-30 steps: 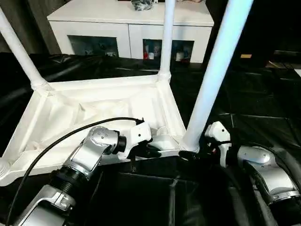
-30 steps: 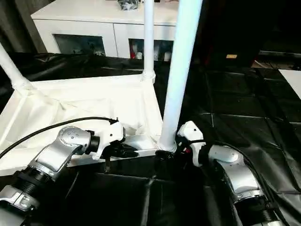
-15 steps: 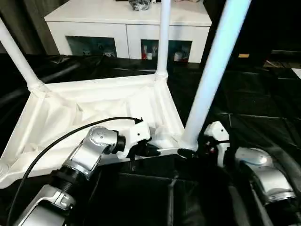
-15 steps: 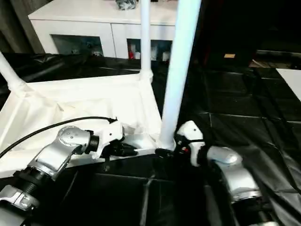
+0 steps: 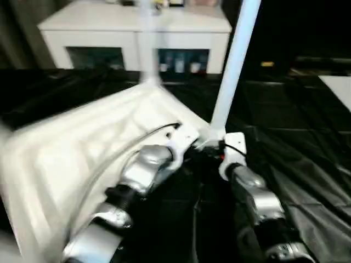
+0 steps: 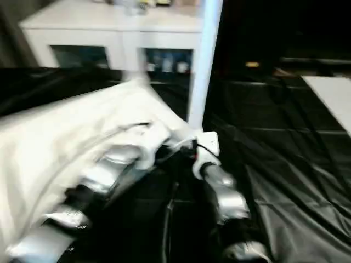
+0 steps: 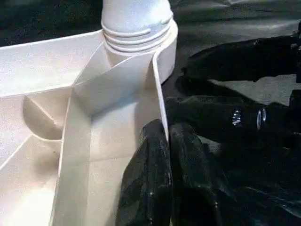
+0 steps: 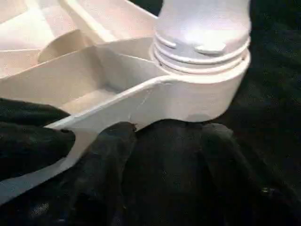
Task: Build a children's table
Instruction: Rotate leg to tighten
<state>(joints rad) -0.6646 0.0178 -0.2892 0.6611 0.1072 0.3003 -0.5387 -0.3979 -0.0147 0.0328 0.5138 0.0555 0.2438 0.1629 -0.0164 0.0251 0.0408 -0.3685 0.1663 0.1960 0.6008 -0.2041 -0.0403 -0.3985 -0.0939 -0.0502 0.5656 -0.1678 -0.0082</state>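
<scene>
- Covering the floor [image 5: 307, 137], black sheeting is lying under the tabletop [image 5: 71, 153].
- A white cabinet [image 5: 137, 33] is standing behind.
- Left gripper [image 7: 162, 155] is pinching the tabletop rim; right gripper [image 8: 99, 155]: can't tell.

Both silver forearms reached up from the bottom of the frame toward its centre, wrists nearly meeting. The left gripper [image 7: 164, 155] was pinched closed; the right gripper [image 8: 122, 155] angled downward, fingers parted.
</scene>
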